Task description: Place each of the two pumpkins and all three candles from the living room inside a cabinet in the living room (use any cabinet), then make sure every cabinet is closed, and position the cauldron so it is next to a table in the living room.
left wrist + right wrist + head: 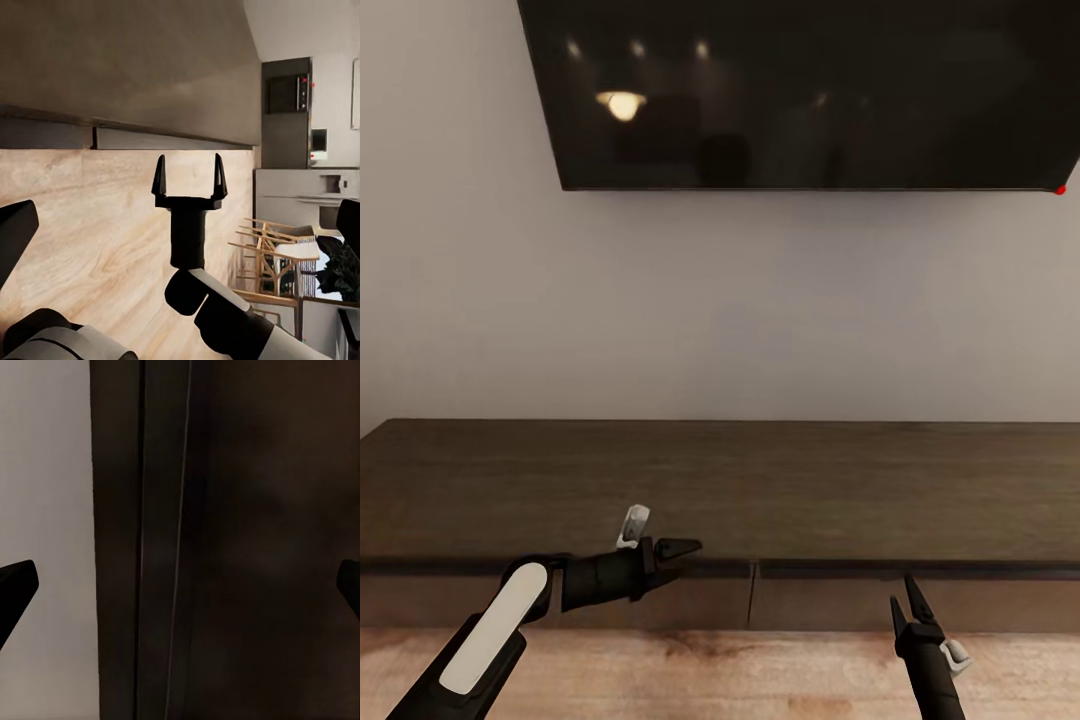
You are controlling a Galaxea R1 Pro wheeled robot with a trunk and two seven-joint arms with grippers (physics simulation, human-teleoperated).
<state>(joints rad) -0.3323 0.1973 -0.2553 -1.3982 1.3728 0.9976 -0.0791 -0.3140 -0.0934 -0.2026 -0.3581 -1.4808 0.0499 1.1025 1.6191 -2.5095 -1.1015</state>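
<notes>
A pale wall (660,300) rises behind the cabinet (760,480), and a dark television (800,90) hangs above the cabinet. We see the cabinet as a long, low dark-brown unit on a light wooden floor (710,670), its two drawer fronts shut and flush under the flat top, which is bare. Our left tool (678,549) sits at the cabinet's front edge, left of the seam between the drawers, holding nothing. Our right tool (905,600) points up before the right drawer front, fingers spread wide apart and empty, as the left wrist view (189,180) shows.
</notes>
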